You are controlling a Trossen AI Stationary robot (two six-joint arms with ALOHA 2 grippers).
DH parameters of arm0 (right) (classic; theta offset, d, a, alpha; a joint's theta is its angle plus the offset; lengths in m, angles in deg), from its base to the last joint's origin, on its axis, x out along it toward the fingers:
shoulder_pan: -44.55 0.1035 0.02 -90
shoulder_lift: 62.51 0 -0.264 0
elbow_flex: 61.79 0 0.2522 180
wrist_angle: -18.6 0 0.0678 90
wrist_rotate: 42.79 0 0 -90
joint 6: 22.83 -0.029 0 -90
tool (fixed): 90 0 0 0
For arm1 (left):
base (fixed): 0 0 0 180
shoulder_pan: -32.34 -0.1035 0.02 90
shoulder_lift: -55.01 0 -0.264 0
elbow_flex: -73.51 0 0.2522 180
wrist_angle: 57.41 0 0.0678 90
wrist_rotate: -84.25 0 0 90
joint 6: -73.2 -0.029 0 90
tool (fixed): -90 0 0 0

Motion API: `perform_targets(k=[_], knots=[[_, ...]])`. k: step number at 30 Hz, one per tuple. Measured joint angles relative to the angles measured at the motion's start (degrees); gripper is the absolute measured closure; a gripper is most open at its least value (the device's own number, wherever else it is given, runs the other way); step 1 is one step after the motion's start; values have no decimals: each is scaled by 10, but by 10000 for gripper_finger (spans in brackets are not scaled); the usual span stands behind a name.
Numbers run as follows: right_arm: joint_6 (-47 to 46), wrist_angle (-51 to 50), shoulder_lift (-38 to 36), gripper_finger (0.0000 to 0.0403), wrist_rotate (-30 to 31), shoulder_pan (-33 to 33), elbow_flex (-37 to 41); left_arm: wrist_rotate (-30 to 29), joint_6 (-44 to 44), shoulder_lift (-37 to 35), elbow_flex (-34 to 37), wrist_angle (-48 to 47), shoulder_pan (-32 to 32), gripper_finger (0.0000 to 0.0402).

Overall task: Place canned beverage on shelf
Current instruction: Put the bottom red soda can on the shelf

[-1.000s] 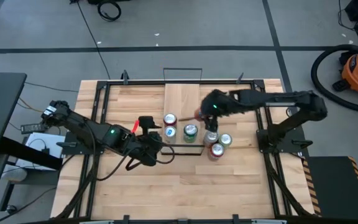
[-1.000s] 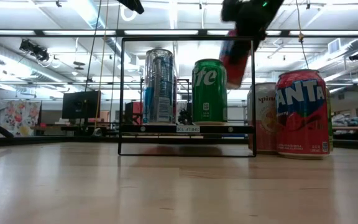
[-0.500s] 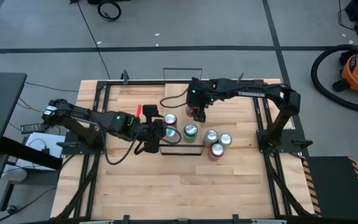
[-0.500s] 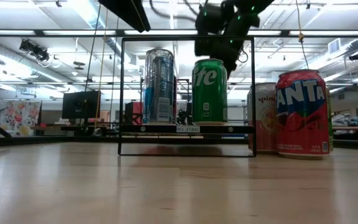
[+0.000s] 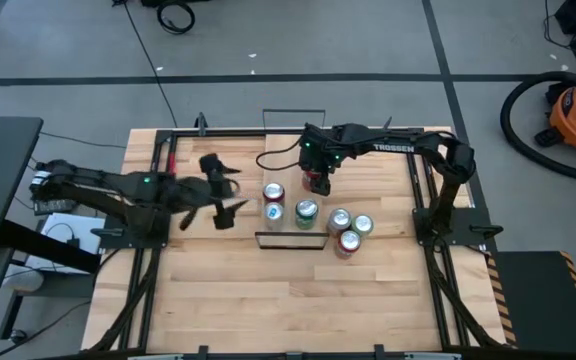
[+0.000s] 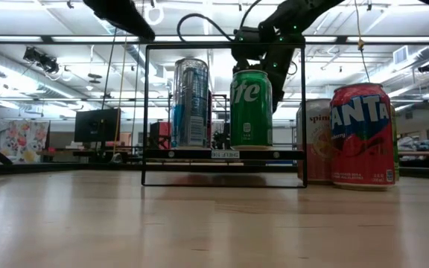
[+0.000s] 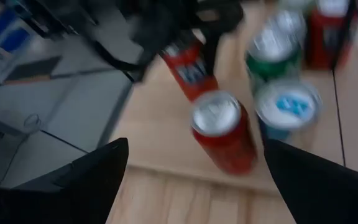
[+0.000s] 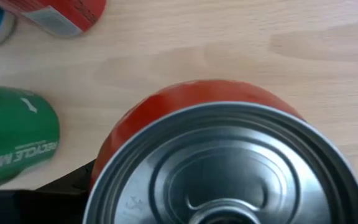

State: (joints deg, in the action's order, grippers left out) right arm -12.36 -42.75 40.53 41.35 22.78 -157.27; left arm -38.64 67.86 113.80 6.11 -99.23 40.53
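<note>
Right gripper (image 5: 318, 182) clamped on a red can (image 8: 222, 155), held above the far part of the shelf (image 5: 290, 240), behind the green can (image 5: 306, 211). Left gripper (image 5: 223, 190) spread open, empty, left of the shelf.

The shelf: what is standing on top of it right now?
On the shelf stand a silver-blue can and a green can. A red-topped can sits behind the silver-blue one; whether it rests on the board is unclear.

Red can's (image 8: 229, 155) label blurred.
</note>
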Motion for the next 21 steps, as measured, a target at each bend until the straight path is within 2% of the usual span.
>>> perform_targets(k=[4, 12, 21], knots=[[-17, 12, 0, 84, -14, 4, 1, -13, 10, -44, 28, 51, -11, 13], [-30, 16, 0, 83, -28, 11, 5, -23, 23, -60, 31, 51, -16, 13], [-43, 17, -1, 37, 1, 37, 5, -24, 23, -60, 31, 51, -16, 13]])
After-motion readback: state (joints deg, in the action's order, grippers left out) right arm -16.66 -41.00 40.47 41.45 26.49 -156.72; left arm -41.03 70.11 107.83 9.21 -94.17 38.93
